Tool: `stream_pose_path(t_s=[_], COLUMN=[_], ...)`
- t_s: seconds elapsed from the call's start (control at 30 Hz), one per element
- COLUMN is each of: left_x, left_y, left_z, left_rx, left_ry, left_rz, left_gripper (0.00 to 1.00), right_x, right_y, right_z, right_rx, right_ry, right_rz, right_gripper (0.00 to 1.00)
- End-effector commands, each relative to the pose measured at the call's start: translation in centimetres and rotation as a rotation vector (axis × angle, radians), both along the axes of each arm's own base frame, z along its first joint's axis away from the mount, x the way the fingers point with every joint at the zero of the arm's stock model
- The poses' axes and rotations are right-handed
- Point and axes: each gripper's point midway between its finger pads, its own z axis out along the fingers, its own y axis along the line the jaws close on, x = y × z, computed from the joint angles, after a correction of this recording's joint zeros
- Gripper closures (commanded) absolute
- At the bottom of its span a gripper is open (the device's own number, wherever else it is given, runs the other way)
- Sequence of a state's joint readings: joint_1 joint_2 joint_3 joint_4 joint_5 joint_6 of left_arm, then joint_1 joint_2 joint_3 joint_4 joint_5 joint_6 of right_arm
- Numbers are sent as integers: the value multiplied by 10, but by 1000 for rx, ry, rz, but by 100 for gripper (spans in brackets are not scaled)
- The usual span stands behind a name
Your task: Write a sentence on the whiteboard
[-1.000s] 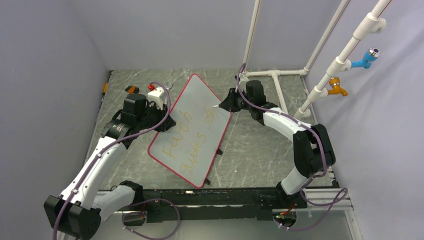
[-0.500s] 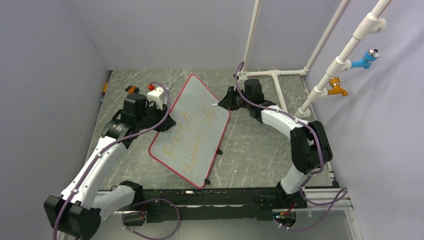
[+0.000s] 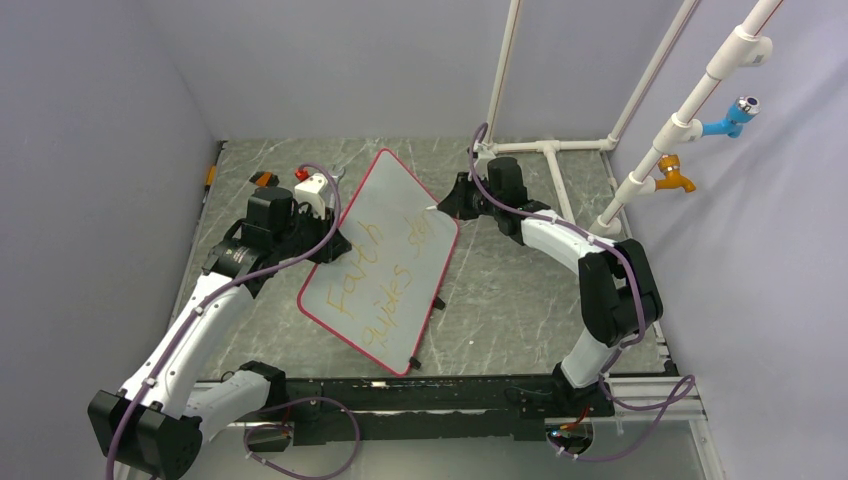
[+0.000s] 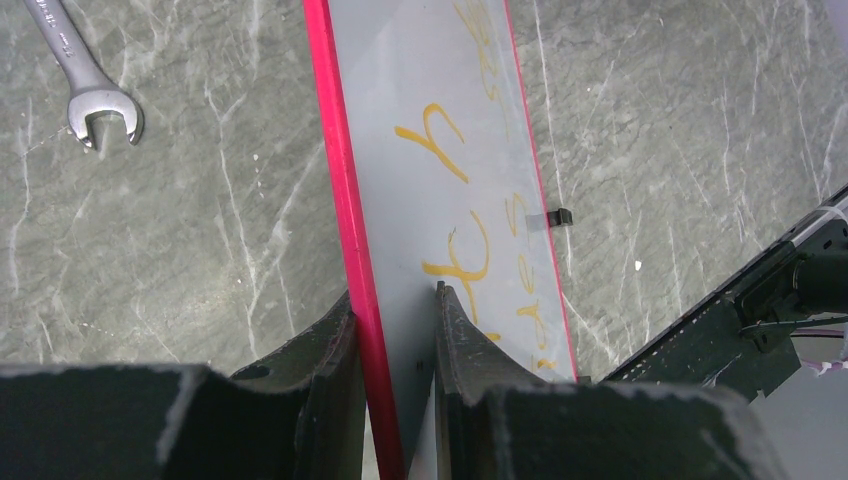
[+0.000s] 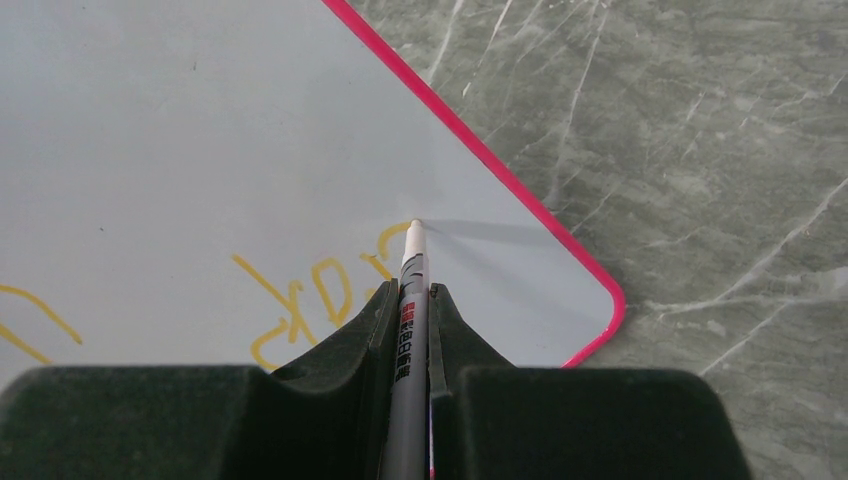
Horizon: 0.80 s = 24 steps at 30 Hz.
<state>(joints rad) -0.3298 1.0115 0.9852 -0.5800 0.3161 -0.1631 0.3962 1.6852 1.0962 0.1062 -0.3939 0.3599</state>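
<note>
- The whiteboard sat diagonally mid-tabletop, between my two arms.
- My left tool was clamped on its red rim, one finger on each side of the left edge.
- My right tool was squeezed tight around a marker, whose tip touched the board near the far right corner, right at the end of a yellow stroke.
- Writing-wise, the sentence read "Faith" over "guides" in yellow-orange, in two lines.
- There were a few more yellow letters by the marker tip, but honestly I couldn't read them.
- The marker barrel had some red print on it, way too small to make out.
- A wrench lay on the tabletop just off the board's left side.
</note>
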Motion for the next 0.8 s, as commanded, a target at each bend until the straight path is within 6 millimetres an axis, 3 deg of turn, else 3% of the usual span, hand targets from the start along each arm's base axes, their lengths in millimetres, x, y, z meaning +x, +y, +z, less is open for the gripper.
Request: stream_pose_path(t_s=[0.0,0.4,0.6,0.77], left_x=[8,7,8,8], left_y=[18,19,20,20], left_z=[-10,-10,-10,-9], left_rx=[155,157,157,158], left_ry=[-69,-72,-74,-76], left_rz=[-15,-11,-8,-8], left_gripper=[100,100,100,100], right_x=[-4,-29,-40,-49], right_y=[-2,-4,3,8], right_z=[-3,-8,7,36], right_rx=[-7,9,42,87], right_ry=[-1,27,5,-75], right_rz=[-4,36,101,158], right_gripper=[100,100,100,100])
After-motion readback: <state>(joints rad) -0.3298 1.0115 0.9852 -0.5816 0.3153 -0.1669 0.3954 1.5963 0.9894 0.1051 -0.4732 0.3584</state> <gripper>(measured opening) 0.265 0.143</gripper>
